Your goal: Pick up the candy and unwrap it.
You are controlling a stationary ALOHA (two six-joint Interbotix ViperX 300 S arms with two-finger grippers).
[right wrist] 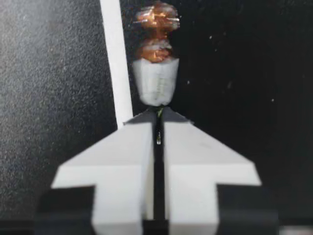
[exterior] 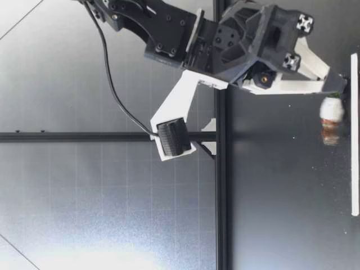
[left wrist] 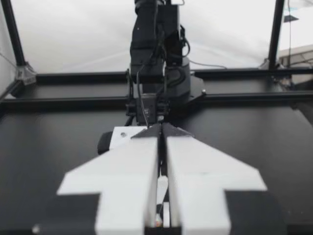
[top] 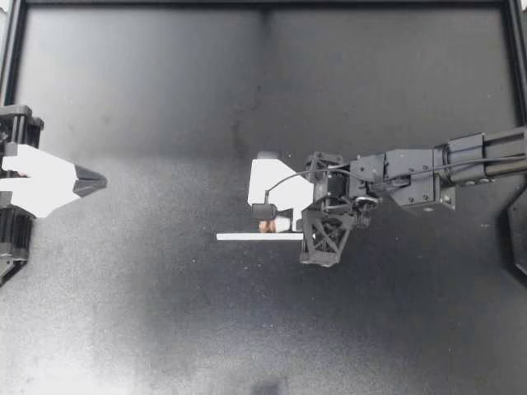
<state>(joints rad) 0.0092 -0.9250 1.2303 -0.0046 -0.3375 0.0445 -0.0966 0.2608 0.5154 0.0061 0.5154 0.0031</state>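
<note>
Top view: right gripper (top: pixel 290 222) fingers are closing on the candy's wrapper; left gripper (top: pixel 97 183) fingers are pressed together.

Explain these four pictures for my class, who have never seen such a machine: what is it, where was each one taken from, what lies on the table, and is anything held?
This is a robot with two arms at a black table, each ending in a two-fingered gripper. One picture looks straight down from above and one looks across from table height. The other two come from a camera on each wrist, looking along that arm's gripper. From above, my left gripper is at the table's side, shut and empty. My right gripper reaches to the middle and is closing on one end of a candy. The candy is white with a coppery far end, and shows best in the right wrist view. A thin white strip lies on the table beside the candy. I cannot tell whether the candy is lifted off the table.
</note>
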